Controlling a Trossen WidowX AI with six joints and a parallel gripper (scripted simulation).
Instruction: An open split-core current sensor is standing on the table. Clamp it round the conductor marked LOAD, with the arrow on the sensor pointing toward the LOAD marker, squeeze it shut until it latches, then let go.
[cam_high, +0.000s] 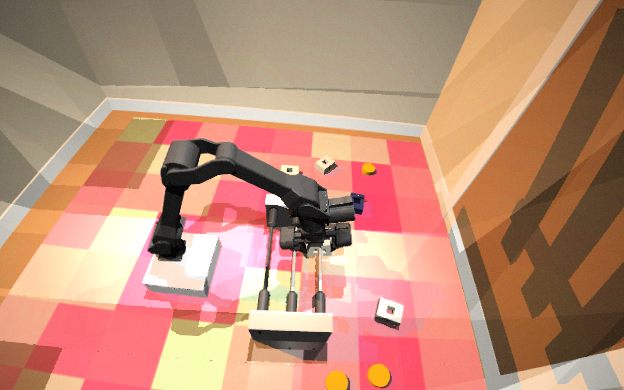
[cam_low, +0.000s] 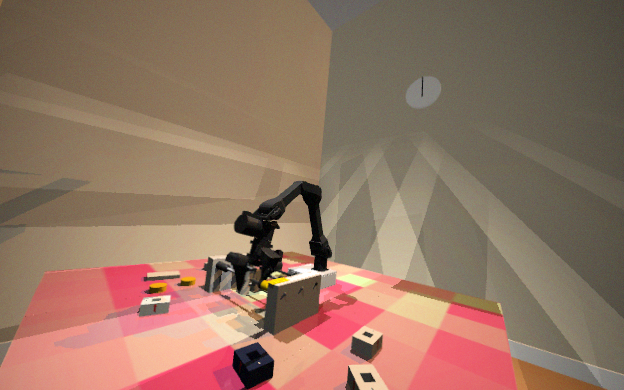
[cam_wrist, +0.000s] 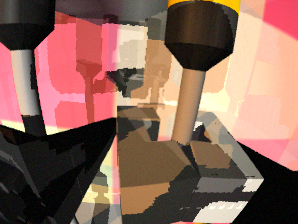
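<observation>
My gripper is shut on the sensor, a blocky body, low over the rack. In the wrist view the right-hand conductor runs down into the sensor between its two parts; its dark end sleeve has a yellow band. The sensor's halves look close together, but I cannot tell whether it is latched. The other two conductors run alongside, one also at the wrist view's left. The LOAD marker and arrow cannot be read. In the exterior view the arm mostly hides the sensor.
The conductors span two upright end blocks. The arm's base stands on a white box. Pale blocks with square holes, a dark blue one and orange discs lie around.
</observation>
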